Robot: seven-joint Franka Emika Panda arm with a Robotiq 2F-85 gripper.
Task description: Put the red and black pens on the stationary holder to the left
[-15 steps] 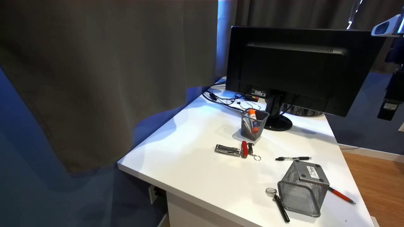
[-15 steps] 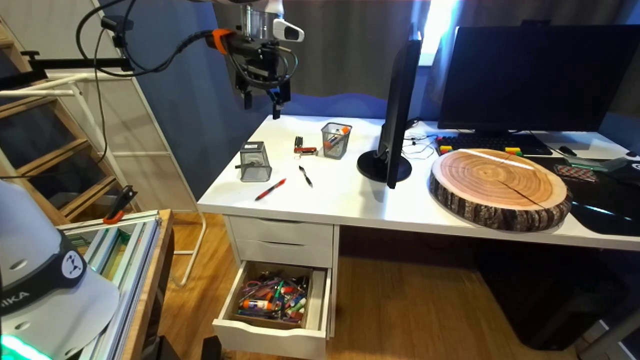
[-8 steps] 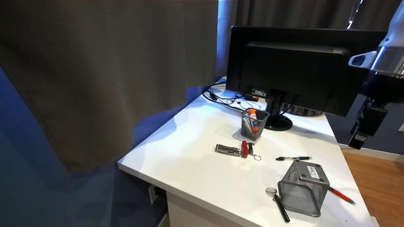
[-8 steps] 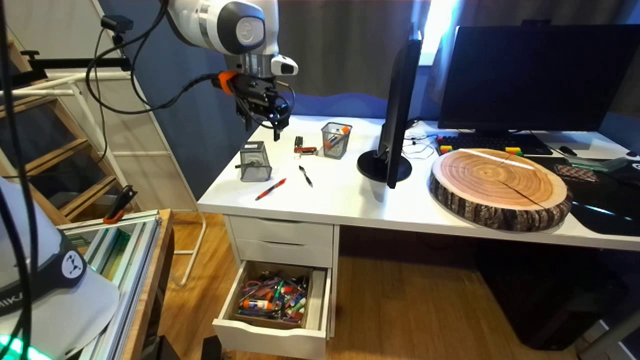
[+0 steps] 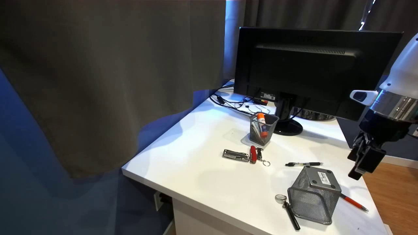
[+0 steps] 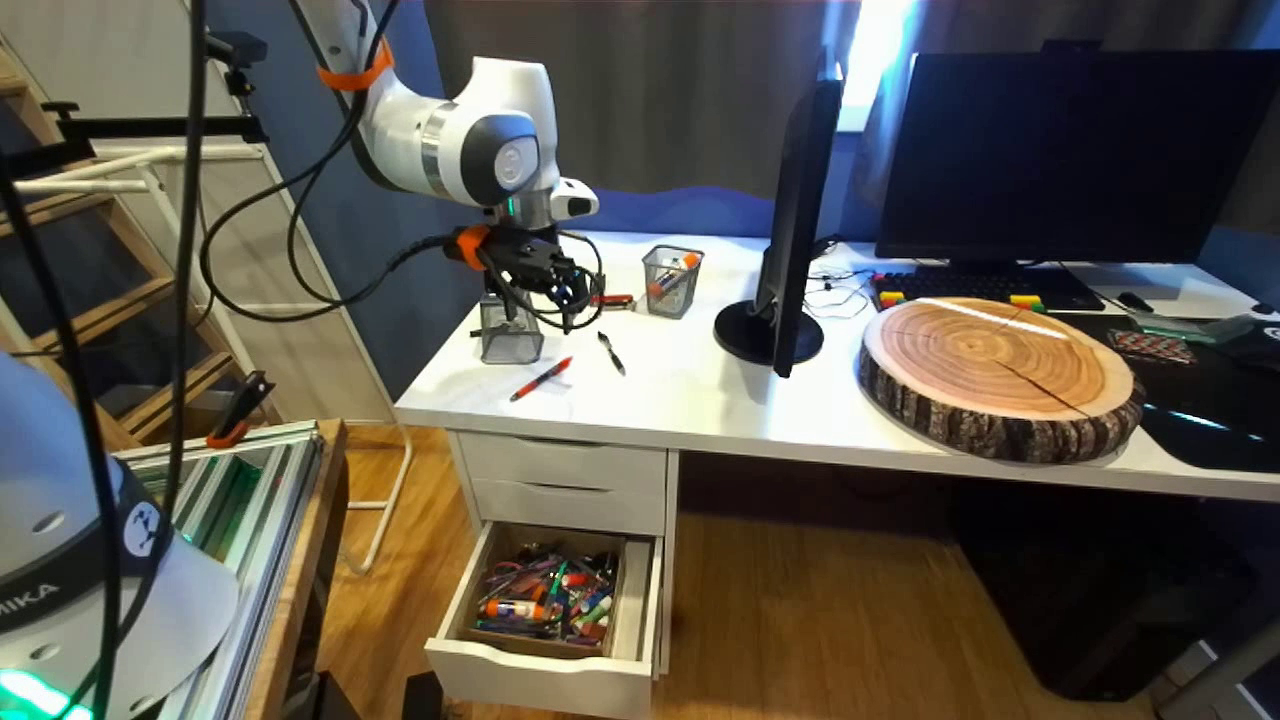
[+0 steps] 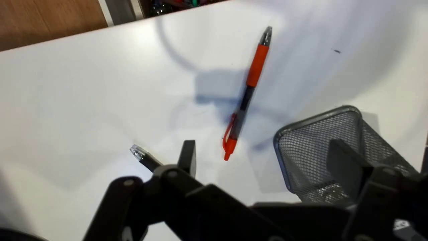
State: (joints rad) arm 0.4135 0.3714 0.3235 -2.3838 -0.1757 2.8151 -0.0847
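Black, with its jaws standing wide apart, the gripper (image 7: 264, 152) holds nothing. Over the last second it has come down from well above the desk (image 7: 100, 100) to hang low over it, while the things lying there have not stirred; I take this as the reach, with the lifting yet to begin. The red pen (image 7: 245, 97) lies flat just ahead of the gap in the wrist view and looks the likelier first pick. The black pen (image 5: 303, 164) lies apart from it, partly hidden there by the gripper. Near both, the mesh box (image 5: 313, 202) seems upside down, base uppermost, so a pen laid on it might roll off.
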